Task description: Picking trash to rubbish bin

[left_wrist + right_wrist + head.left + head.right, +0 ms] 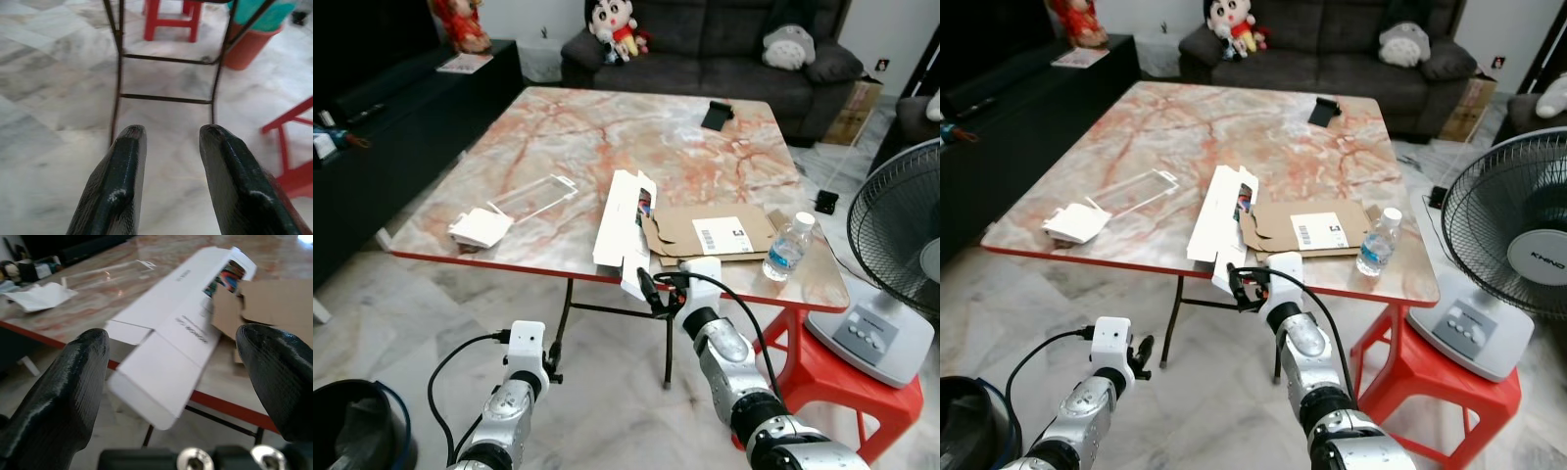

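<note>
My left gripper [168, 161] hangs low under the table edge, fingers parted on nothing, pointed at the floor and the table legs [117, 73]. My right gripper [171, 396] is raised to the near edge of the marble table [558, 127], fingers spread wide with nothing between them — the white carton [625, 230] overhangs that edge just ahead of them. I judge the risk is there: if I close on the drooping end flap alone, the carton could fold or slide off. To the right of it lie flat brown cardboard [715, 233] and a water bottle [788, 247] — a careless sweep could tip the bottle. The rubbish bin [352, 431] sits at my lower left.
</note>
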`<state>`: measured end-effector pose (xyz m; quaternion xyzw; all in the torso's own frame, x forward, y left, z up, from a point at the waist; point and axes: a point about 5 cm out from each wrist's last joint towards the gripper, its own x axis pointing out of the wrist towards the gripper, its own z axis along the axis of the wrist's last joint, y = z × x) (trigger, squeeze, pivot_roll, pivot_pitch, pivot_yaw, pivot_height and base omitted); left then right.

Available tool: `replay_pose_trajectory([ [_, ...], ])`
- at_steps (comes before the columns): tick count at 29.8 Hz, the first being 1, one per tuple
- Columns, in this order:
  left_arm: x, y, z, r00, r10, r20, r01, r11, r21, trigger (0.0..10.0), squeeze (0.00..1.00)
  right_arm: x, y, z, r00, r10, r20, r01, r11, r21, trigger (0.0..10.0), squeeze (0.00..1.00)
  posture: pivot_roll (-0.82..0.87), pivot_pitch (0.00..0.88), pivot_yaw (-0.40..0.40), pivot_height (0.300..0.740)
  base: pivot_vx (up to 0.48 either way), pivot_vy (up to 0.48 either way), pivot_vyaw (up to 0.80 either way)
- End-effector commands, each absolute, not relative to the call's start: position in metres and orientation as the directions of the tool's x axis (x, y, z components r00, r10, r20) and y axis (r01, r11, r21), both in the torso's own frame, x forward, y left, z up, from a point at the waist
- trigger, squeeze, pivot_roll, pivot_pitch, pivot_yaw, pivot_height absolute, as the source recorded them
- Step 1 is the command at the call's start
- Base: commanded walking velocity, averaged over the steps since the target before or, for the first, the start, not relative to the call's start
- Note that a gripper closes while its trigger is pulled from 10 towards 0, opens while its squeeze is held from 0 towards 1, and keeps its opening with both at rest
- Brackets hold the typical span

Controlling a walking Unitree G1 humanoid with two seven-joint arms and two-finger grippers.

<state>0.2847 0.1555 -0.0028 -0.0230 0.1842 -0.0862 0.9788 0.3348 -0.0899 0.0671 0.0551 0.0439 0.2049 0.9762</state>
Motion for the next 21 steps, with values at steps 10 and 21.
replay_pose_trajectory([
  [10, 0.283, 0.148, 0.001, 0.888, -0.345, -0.306, 0.292, 0.934, -0.205, 10.0, 0.00, 0.323, -0.076, 0.063, 0.834, 0.547, -0.073, -0.550, 0.835, -0.034, 10.0, 0.00, 0.02, 0.000, -0.024, 0.740, 0.000, 0.000, 0.00],
  [21, 0.282, 0.146, 0.001, 0.869, -0.393, -0.300, 0.334, 0.914, -0.230, 10.0, 0.00, 0.324, -0.074, 0.059, 0.847, 0.515, -0.136, -0.532, 0.818, -0.219, 10.0, 0.00, 0.03, 0.000, -0.022, 0.740, 0.000, 0.000, 0.00],
])
